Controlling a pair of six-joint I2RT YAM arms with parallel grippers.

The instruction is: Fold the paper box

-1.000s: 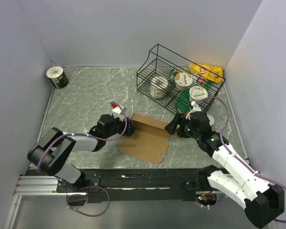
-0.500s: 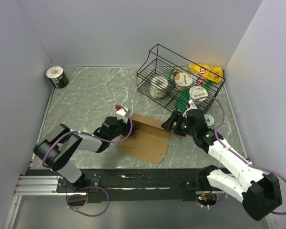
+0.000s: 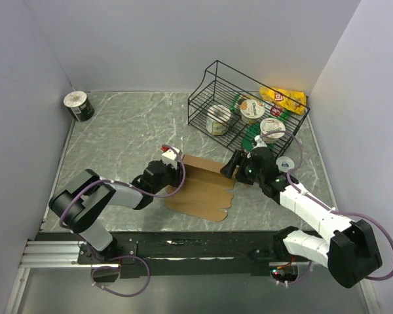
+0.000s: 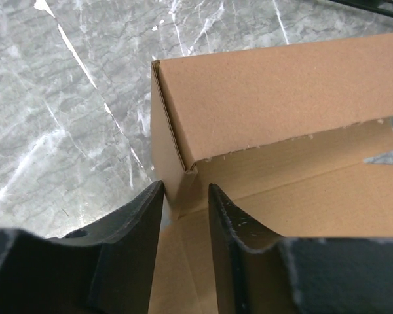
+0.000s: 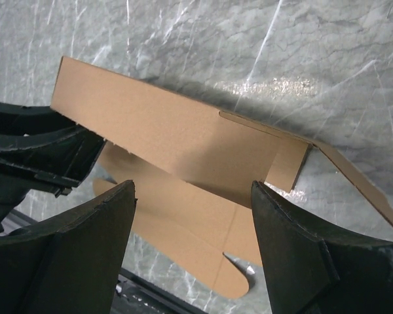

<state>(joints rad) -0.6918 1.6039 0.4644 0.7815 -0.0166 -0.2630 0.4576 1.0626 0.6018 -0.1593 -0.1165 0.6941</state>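
Squarely before the left hand [image 4: 185, 193] stands the paper box [image 4: 281, 98].

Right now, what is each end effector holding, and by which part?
Right end effector: nothing. Left end effector straddles the paper box's upright corner; grip unclear.

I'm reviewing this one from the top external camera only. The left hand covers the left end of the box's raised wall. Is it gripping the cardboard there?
Observer: The left wrist view shows the left hand with its fingers apart, straddling the upright corner of the paper box. Contact isn't clear.
Operator: And the right hand?
Observer: In the right wrist view the right hand is wide open, with the box ahead between its fingers and not clamped.
Operator: Is the end flap on that side tucked in?
Observer: No, the end flap splays outward, unfolded.
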